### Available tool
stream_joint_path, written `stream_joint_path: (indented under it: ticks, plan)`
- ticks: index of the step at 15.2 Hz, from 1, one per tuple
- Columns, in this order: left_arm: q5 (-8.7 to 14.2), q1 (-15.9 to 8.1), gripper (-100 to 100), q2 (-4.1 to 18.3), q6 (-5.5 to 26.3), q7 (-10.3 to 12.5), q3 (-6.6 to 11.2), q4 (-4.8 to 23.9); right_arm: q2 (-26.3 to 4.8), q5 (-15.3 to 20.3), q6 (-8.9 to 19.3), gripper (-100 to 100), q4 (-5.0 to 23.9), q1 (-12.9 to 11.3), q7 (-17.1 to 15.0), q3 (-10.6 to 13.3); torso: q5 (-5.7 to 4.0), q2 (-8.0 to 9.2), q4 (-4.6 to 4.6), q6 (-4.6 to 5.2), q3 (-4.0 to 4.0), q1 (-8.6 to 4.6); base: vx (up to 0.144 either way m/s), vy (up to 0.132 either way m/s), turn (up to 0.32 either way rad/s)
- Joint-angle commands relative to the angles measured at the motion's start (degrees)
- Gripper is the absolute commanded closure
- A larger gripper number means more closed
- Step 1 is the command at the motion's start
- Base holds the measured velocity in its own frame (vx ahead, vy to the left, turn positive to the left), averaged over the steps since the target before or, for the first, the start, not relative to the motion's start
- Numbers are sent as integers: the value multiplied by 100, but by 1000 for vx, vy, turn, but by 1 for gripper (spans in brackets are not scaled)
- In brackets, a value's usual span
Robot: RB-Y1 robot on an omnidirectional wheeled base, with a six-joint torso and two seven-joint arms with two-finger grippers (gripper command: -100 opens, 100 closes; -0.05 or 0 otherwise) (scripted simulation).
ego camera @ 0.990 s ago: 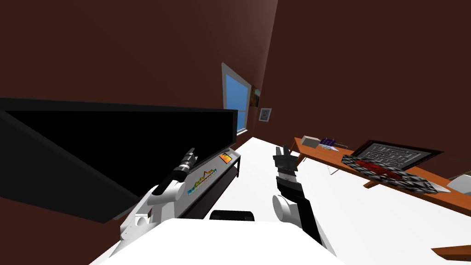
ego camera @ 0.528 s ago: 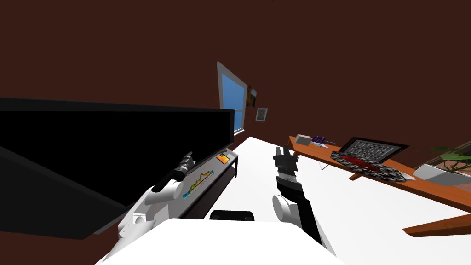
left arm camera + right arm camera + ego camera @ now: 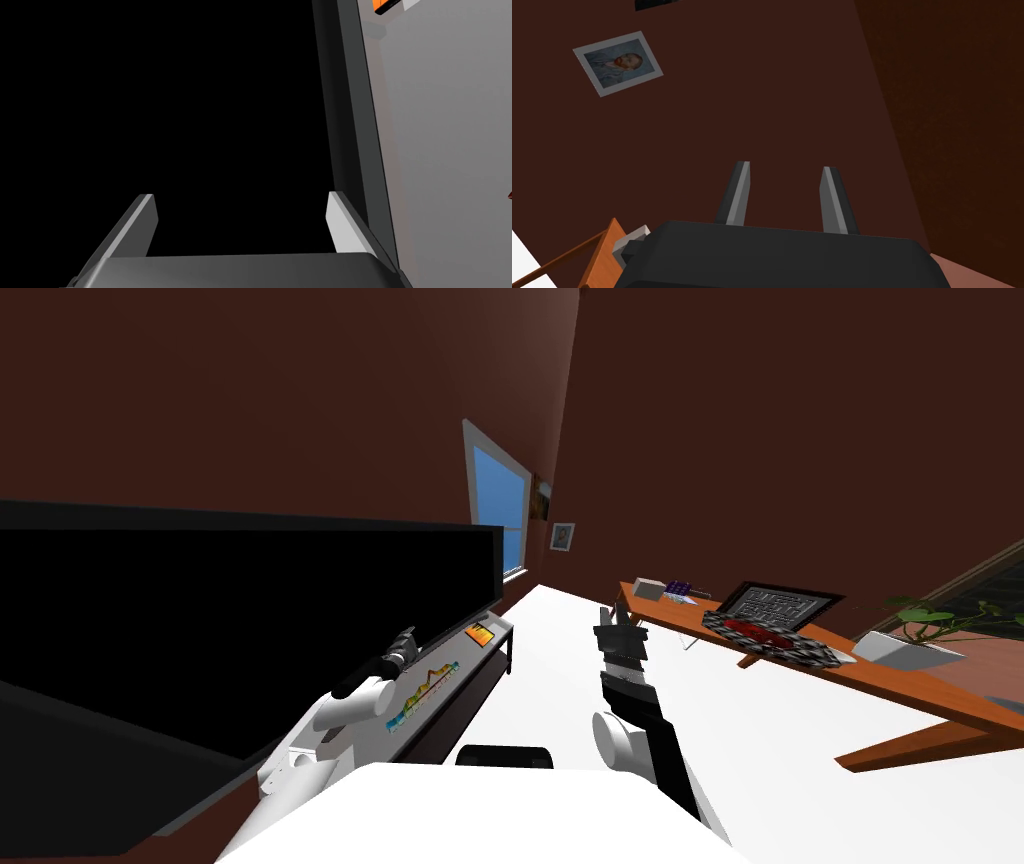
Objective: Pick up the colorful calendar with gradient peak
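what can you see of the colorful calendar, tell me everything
The calendar is a thin, long strip coloured from blue through green and yellow to orange, with a jagged peaked outline along one edge. It seems to lie flat on the grey top of the low stand, in front of the big black screen. The left gripper, jaws open, hangs close beside it, apparently not touching. Its material cannot be told.

Grey stand (image 3: pixel 459 654) bears calendar (image 3: pixel 424 684), orange box (image 3: pixel 481 635), black screen (image 3: pixel 250 618).
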Motion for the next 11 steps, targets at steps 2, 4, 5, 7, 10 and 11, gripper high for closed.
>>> stream_joint_path:
  ticks: [2,4,5,7,10,11]
  plan:
    - [159,-53,-100,41,414,138,123,198,0,0,0,0,0,0,0,0,0,-1,0,2,0,-1,22,-9,-124]
    - [289,-103,-100,66,622,251,230,365,0,0,0,0,0,0,0,0,0,-2,0,0,-1,2,21,-4,-81]
    - [289,-103,-100,66,735,251,230,365,0,0,0,0,0,0,0,0,1,-3,0,3,-2,2,27,-5,-133]
    - [420,-147,-100,88,922,360,335,531,0,0,0,0,0,0,0,0,1,-3,-1,0,-2,2,21,-6,-75]
    - [420,-147,-100,88,1094,360,335,531,0,0,0,0,0,0,0,0,0,-2,-1,-1,-1,1,19,-3,-42]
    - [550,-185,-100,107,1311,465,438,695,0,0,0,0,0,0,0,0,0,0,0,-1,0,2,19,-3,-105]
